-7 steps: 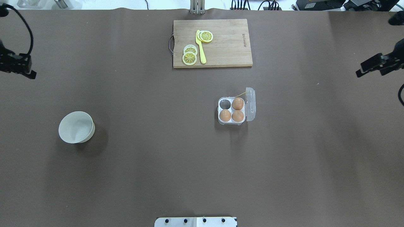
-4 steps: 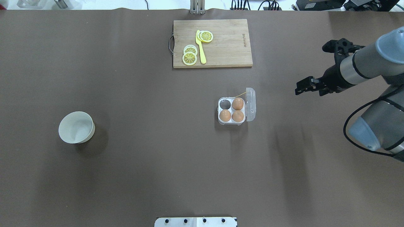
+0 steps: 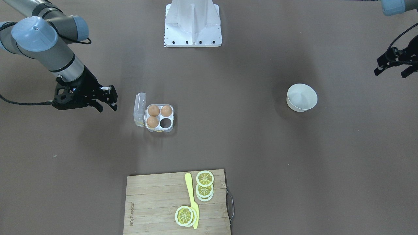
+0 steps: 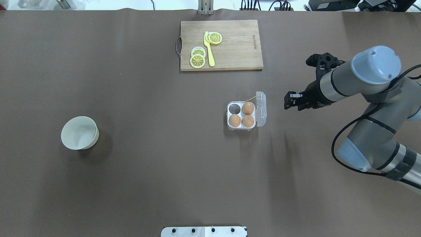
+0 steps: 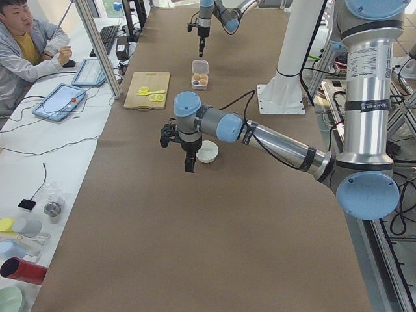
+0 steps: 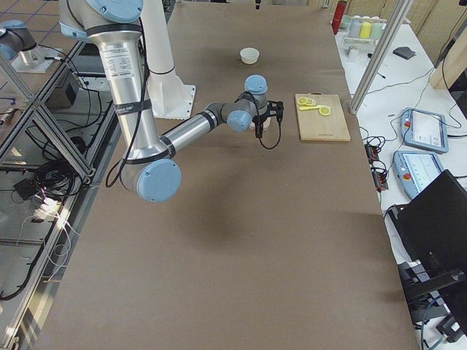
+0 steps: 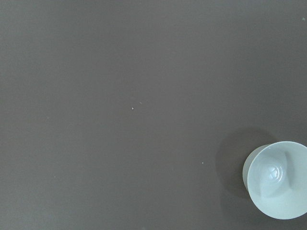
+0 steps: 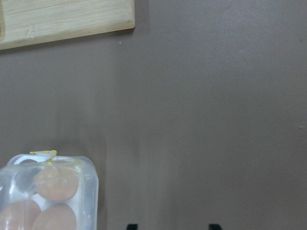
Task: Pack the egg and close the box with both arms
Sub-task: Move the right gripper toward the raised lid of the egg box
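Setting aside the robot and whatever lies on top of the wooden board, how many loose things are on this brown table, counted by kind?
Eggs: 3
Box: 1
Bowl: 1
Board: 1
Total: 6

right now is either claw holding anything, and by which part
Nothing is held. The right claw hangs open beside the box; the left claw is open and empty too.
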